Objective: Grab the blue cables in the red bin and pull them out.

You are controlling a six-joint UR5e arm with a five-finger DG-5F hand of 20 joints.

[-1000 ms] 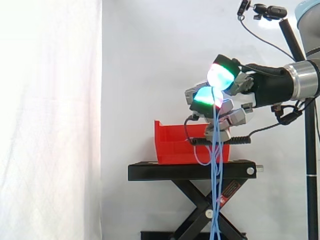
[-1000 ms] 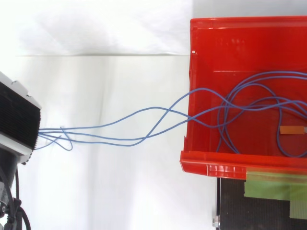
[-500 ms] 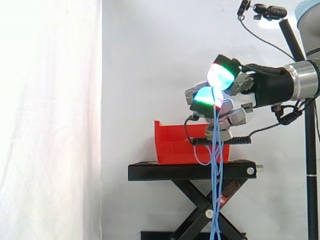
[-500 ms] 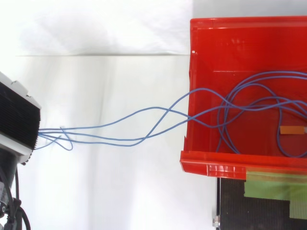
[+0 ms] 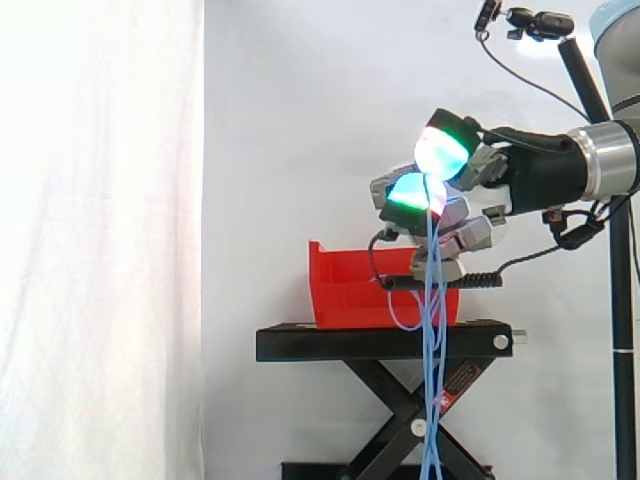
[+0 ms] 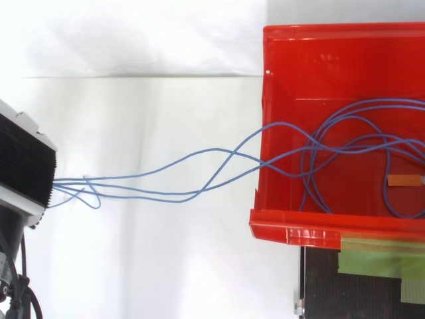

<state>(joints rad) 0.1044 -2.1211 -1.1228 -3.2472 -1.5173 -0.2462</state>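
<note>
The hand [image 5: 470, 195] hovers well out from the red bin [image 5: 345, 295], its glowing green-white fingertips [image 5: 415, 192] curled and pinching several thin blue cables [image 5: 433, 330]. From that pinch the cables hang straight down past the stand. From above, the hand [image 6: 23, 169] is at the left edge, and the blue cables [image 6: 199, 159] stretch from it rightward over the wall of the red bin [image 6: 345, 60]. Inside the bin the cables lie in loose loops.
The bin rests on a black scissor stand [image 5: 380, 342] before a white curtain. A small orange tag [image 6: 404, 180] lies among the loops in the bin. Green tape [image 6: 378, 256] covers the stand's top beside the bin's near wall.
</note>
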